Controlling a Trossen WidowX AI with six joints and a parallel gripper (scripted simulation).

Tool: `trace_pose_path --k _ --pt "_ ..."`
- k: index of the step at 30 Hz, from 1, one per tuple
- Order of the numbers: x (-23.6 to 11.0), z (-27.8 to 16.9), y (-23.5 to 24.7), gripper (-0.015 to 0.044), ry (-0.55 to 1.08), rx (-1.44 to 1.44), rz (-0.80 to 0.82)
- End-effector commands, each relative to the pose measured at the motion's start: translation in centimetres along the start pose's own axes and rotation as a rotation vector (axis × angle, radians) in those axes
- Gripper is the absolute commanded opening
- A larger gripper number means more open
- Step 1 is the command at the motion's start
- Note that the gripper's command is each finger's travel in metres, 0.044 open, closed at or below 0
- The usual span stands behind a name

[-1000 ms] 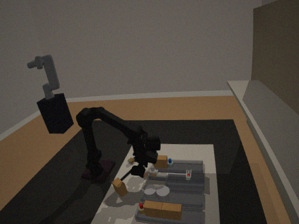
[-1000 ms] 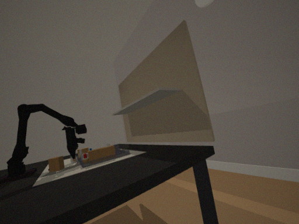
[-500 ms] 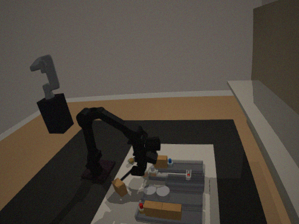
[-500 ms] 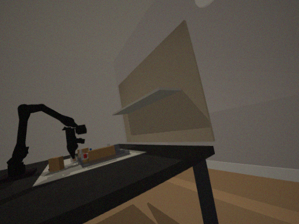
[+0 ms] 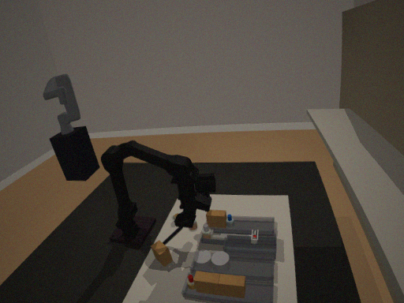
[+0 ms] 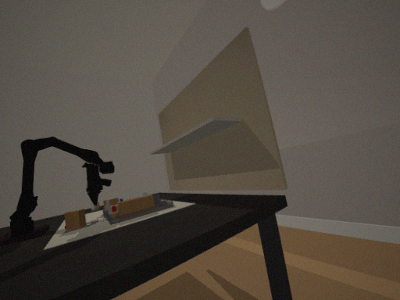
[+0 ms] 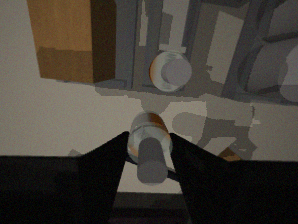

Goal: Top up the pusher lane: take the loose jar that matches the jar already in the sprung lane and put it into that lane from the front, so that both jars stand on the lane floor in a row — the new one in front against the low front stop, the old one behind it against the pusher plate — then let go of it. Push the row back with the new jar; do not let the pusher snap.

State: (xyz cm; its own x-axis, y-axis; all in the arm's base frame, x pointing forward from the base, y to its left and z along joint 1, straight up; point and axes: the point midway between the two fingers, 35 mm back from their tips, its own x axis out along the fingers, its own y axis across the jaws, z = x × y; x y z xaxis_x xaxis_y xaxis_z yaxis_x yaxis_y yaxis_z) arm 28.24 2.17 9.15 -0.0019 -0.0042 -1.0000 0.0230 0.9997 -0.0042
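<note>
Wrist view: the loose jar (image 7: 148, 137) is gripped by the half-closed pincer (image 7: 150, 150) on the surface, just before the lane (old jar (image 7: 170, 71) at its front). Lifting, inserting, pushing back and release are left.

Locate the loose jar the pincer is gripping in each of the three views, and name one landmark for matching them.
Top: the jar peeks out orange under the pincer, left of the lanes, mostly hidden.
Exterior: too small and hidden to pick out, somewhere under the pincer.
Wrist: low centre, the jar between the dark fingers.
Shared landmark: the upright tan box beside the lane front.
</note>
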Motion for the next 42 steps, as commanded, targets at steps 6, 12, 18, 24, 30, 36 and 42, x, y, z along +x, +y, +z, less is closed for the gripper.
trace_pose_path --k 6,12,18,24,30,36,42 --pt "-4.5 0.3 -0.6 0.0000 -0.025 0.031 0.003" --pt "-6.8 0.1 -0.9 0.0000 -0.035 0.045 0.004" --pt "-5.0 0.7 -1.1 0.0000 -0.035 0.047 0.004" --pt "-1.9 1.3 -1.5 0.0000 -0.035 0.051 0.003" --pt "-1.2 1.4 -1.5 0.0000 -0.035 0.051 0.003" --pt "0.5 1.5 -1.5 0.0000 -0.035 0.051 0.003" --pt "0.7 1.6 -1.5 0.0000 -0.036 0.051 0.003"
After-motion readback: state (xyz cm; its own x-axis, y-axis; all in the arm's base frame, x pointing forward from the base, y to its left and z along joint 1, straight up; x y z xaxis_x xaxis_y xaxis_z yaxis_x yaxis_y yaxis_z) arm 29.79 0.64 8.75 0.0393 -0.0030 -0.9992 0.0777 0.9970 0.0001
